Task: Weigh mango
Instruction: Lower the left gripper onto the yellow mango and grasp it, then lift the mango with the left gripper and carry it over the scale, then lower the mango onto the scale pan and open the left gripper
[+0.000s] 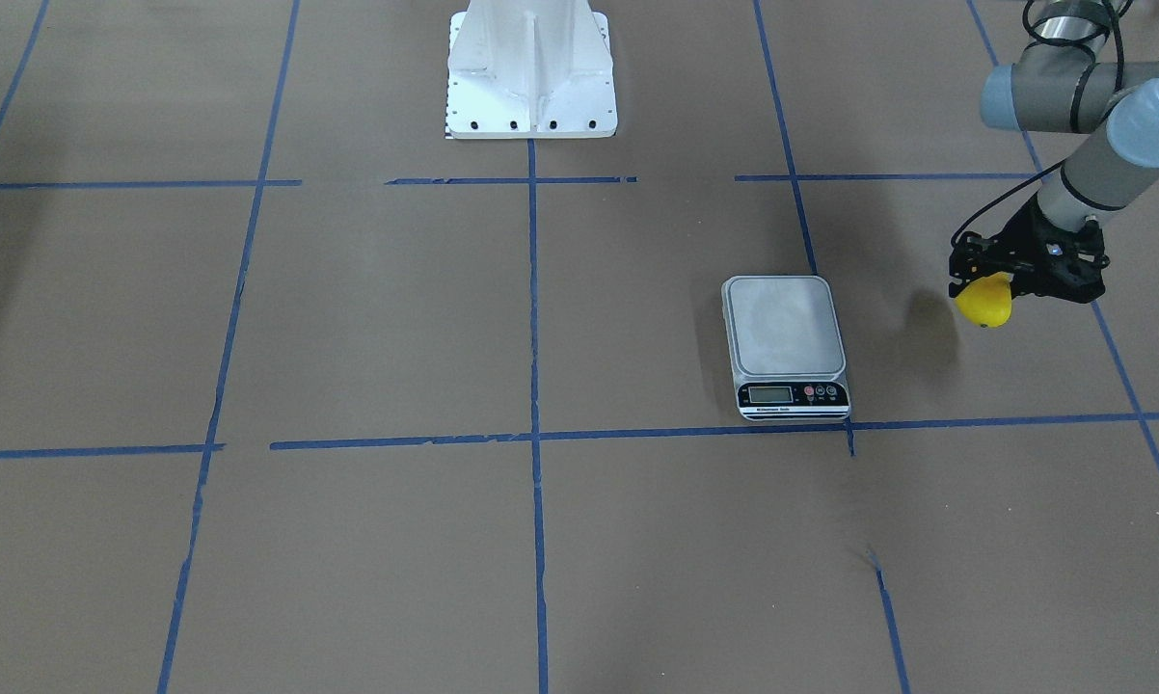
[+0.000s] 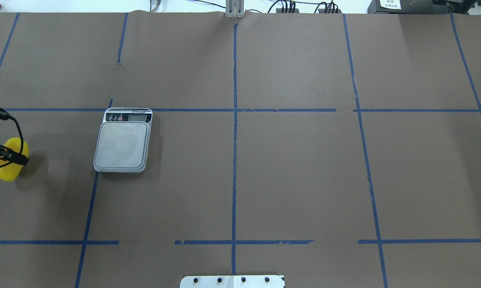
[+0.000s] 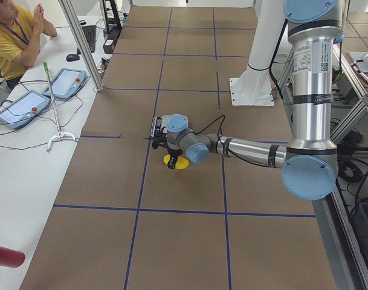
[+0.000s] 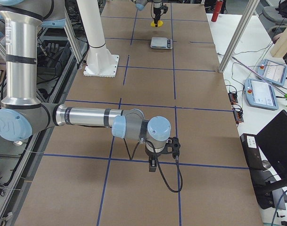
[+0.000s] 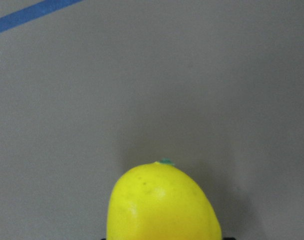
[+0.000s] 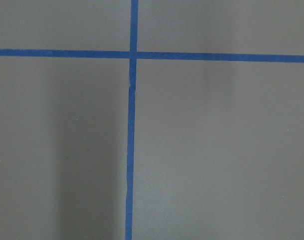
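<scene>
The left gripper (image 1: pixel 999 281) is clamping its black fingers across the middle of the mango (image 1: pixel 986 303), so the fruit is lying level between the jaws with its rounded yellow ends sticking out on both sides. Its shadow is falling well to one side on the paper, so it is probably being carried clear of the table rather than resting on it. The skin is looking smooth, glossy and waxy, which suggests it could slip. A firm pinch across the narrow width, with the fingers straddling the curve, is likely serving better than a grip near a tapering end. The fruit is probably light and fairly firm, though hard squeezing could bruise it. Near it, but apart, a digital kitchen scale (image 1: pixel 784 333) is sitting flat. Its brushed-metal platform (image 2: pixel 122 146) is square with rounded corners and bare, and a small display and buttons are lining one edge. Brown paper (image 1: pixel 637 540), matte and gridded with blue tape lines (image 1: pixel 533 318), is covering the table. The right gripper (image 4: pixel 155 157) is hovering far off, and it is fully open.
</scene>
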You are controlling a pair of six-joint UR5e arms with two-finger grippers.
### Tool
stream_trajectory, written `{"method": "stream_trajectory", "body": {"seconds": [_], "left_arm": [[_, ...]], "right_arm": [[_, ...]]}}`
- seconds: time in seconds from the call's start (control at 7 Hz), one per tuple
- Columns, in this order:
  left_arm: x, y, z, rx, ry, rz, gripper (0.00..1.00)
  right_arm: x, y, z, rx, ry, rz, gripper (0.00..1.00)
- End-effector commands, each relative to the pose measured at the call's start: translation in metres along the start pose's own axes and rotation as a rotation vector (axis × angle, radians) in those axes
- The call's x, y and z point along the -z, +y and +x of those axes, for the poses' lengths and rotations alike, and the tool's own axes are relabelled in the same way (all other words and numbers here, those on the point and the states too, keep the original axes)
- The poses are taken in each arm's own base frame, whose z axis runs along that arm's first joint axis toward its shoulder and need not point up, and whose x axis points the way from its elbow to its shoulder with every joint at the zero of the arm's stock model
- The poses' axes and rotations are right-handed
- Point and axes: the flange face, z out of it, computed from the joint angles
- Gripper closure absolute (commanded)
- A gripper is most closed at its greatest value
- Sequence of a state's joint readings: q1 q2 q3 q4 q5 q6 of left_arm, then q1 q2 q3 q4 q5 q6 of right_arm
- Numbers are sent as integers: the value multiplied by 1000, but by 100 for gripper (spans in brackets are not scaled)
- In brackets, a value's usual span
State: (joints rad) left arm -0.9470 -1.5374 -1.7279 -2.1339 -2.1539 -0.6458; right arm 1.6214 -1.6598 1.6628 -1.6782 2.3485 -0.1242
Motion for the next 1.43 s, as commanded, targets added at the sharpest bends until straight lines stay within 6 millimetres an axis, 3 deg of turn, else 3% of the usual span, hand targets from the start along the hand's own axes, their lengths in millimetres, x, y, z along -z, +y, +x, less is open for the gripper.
{"method": "stream_trajectory", "body": {"seconds": [0.0,0.14,0.43,0.57,0.86,1.14,1.29], "left_arm": [[36,-86,97,195,57,55,100],[43,-118,135,261,51,37,100],[-14,-105,208,228,69,-59,100],[-32,-104,210,237,54,-85,100],[-36,-96,213,229,52,-94,100],[-30,-96,212,229,52,-86,0],[-17,-99,214,226,64,-68,0]], "right_arm": [[0,0,0,0,0,0,0],[0,0,0,0,0,0,0],[0,0,0,0,0,0,0],[0,0,0,0,0,0,0],[0,0,0,0,0,0,0],[0,0,0,0,0,0,0],[0,0,0,0,0,0,0]]}}
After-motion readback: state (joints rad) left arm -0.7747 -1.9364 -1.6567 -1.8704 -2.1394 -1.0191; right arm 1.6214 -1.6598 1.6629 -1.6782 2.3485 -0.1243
